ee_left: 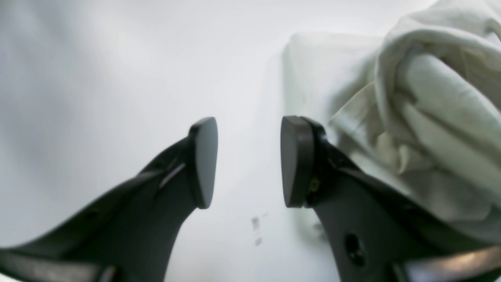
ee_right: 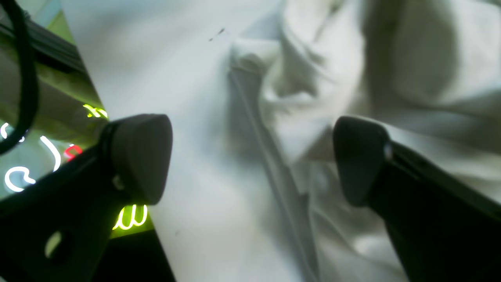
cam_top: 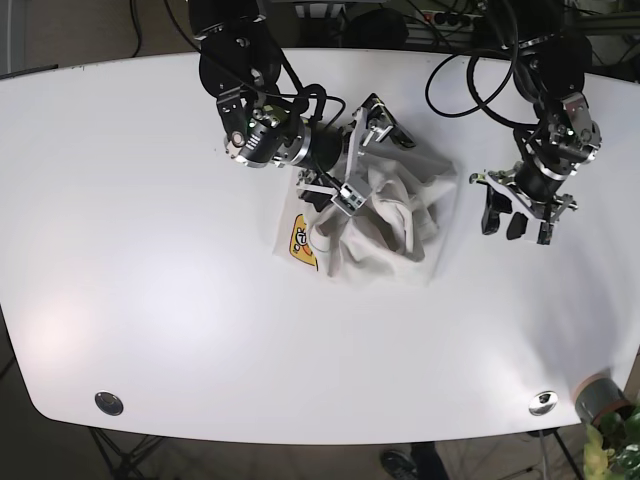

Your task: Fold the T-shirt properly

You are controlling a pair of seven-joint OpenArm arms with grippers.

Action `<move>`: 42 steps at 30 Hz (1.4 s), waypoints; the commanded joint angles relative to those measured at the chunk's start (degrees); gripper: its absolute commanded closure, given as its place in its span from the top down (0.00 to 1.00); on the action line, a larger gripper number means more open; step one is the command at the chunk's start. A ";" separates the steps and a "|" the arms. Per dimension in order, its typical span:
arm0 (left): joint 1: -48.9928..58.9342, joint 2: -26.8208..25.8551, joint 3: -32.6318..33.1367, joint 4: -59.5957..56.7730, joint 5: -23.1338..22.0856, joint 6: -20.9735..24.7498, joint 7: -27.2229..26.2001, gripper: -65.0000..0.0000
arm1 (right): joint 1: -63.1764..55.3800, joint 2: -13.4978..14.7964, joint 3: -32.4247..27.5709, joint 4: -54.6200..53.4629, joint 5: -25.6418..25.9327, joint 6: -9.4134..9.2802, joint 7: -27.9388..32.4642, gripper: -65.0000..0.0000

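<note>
The left gripper [ee_left: 249,162] was open and held nothing, with the crumpled T-shirt [ee_left: 438,117] just beside it on the table [ee_left: 117,70]. The right gripper [ee_right: 252,160] gaped wide over the cloth. It might grab several layers and bunch it worse.

The white counter [cam_top: 150,250] carries a crumpled white T-shirt [cam_top: 385,225] w/ a yellow print, lying near its middle-back part.

White table [cam_top: 150,300]; dark floor [cam_top: 60,25] beyond.
</note>
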 commanded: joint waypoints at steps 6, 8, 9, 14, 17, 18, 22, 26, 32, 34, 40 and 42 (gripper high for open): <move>1.69 -3.41 -1.60 3.45 -0.79 -0.06 -1.20 0.38 | 7.93 -2.28 -5.05 -13.22 1.20 0.04 8.42 0.95; 2.13 -3.32 -3.19 4.42 -0.79 -0.06 -1.20 0.38 | 10.12 -2.28 -6.99 -16.56 1.28 -1.37 11.14 0.87; 2.13 -3.32 -3.54 4.77 -0.79 -0.06 -1.20 0.38 | 11.18 -2.28 -7.95 -18.06 1.28 -2.51 12.64 0.81; 2.57 -3.50 -4.06 5.30 -0.79 -0.06 -1.20 0.38 | 15.05 -2.28 -14.28 -23.60 1.28 -8.31 18.00 0.52; 3.27 -3.50 -5.74 5.30 -0.79 -0.15 -1.20 0.38 | 17.51 -2.28 -17.97 -25.88 1.28 -13.59 18.53 0.43; 3.27 -3.50 -6.00 5.30 -0.79 -0.15 -1.20 0.38 | 17.86 -2.28 -18.85 -26.06 1.28 -14.73 18.53 0.42; 3.45 -3.50 -5.82 5.38 -0.79 -0.15 -1.20 0.38 | 19.18 -2.28 -21.75 -24.04 1.28 -18.51 18.53 0.34; 3.36 -3.41 -5.74 5.30 -0.79 -0.15 -1.20 0.38 | 20.94 -2.28 -22.81 -22.72 1.28 -21.67 18.62 0.34; 3.27 -3.41 -3.54 5.38 -0.70 -0.15 -1.20 0.38 | 22.61 -2.28 -24.30 -22.19 1.37 -24.14 18.53 0.70; 3.10 -3.41 -3.36 5.38 -0.70 -0.15 -1.20 0.38 | 22.52 -2.28 -24.57 -20.69 1.37 -24.05 18.53 0.89; 2.04 -3.41 -1.43 5.47 -0.70 -0.15 -1.29 0.38 | 18.48 -1.41 -18.68 -10.23 1.37 -23.78 17.39 1.00; 1.96 -3.41 -1.34 5.47 -0.70 -0.15 -1.29 0.38 | 17.33 -0.80 -15.95 -7.16 1.37 -23.70 16.33 1.00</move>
